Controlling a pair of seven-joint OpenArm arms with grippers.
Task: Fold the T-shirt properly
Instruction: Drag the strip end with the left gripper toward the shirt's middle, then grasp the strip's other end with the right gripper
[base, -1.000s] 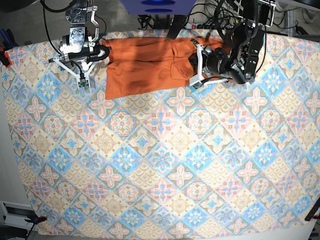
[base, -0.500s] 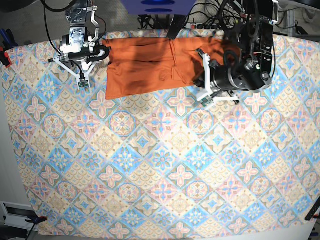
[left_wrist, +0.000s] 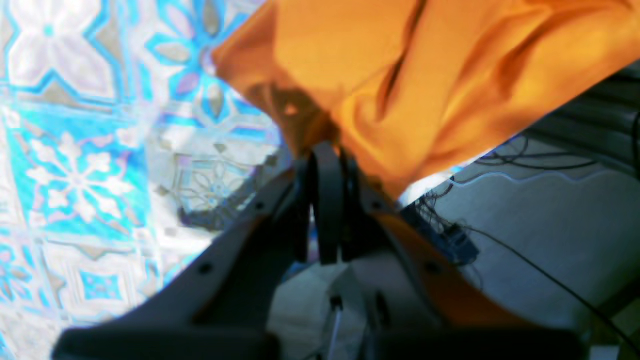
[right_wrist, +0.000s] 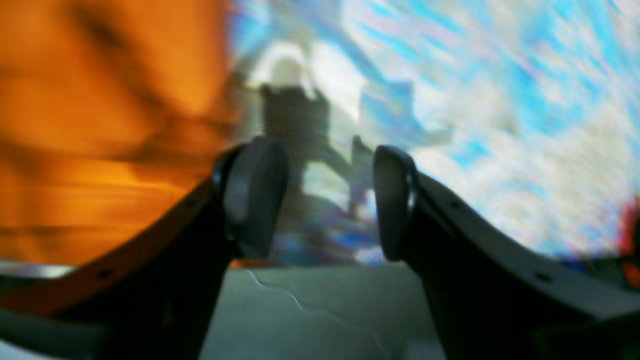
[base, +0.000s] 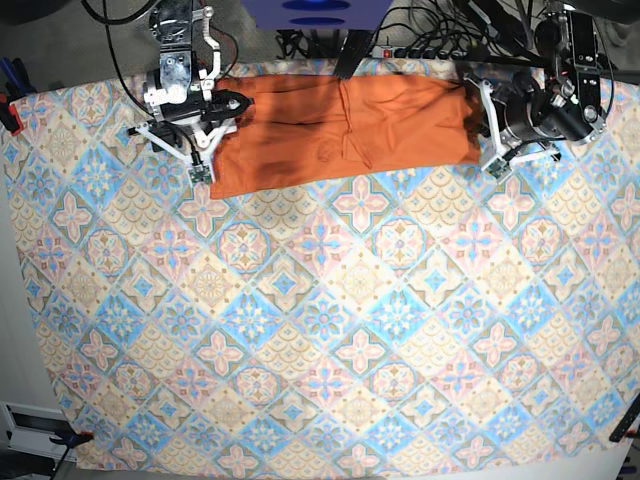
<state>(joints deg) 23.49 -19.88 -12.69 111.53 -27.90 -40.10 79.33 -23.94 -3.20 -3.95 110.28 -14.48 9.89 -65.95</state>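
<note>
The orange T-shirt (base: 340, 125) lies spread along the table's far edge, with a wrinkle near its middle. At its right end my left gripper (base: 478, 118) is shut above the fabric. The left wrist view shows the closed jaws (left_wrist: 325, 160) empty above the orange cloth. My right gripper (base: 235, 102) sits at the shirt's left end. In the blurred right wrist view it (right_wrist: 325, 195) stands open with nothing between the fingers, and the T-shirt (right_wrist: 100, 125) lies just to the left of them.
The blue-and-beige patterned tablecloth (base: 320, 330) covers the whole table. Cables and a power strip (base: 420, 45) lie beyond the far edge, beside a blue object (base: 315, 12) and a black strap (base: 352, 55). A red clamp (base: 10, 115) grips the left edge.
My left gripper has swung right without the shirt, which lies as before. The right arm has shifted a little right toward the shirt, and its jaws stand as wide as before.
</note>
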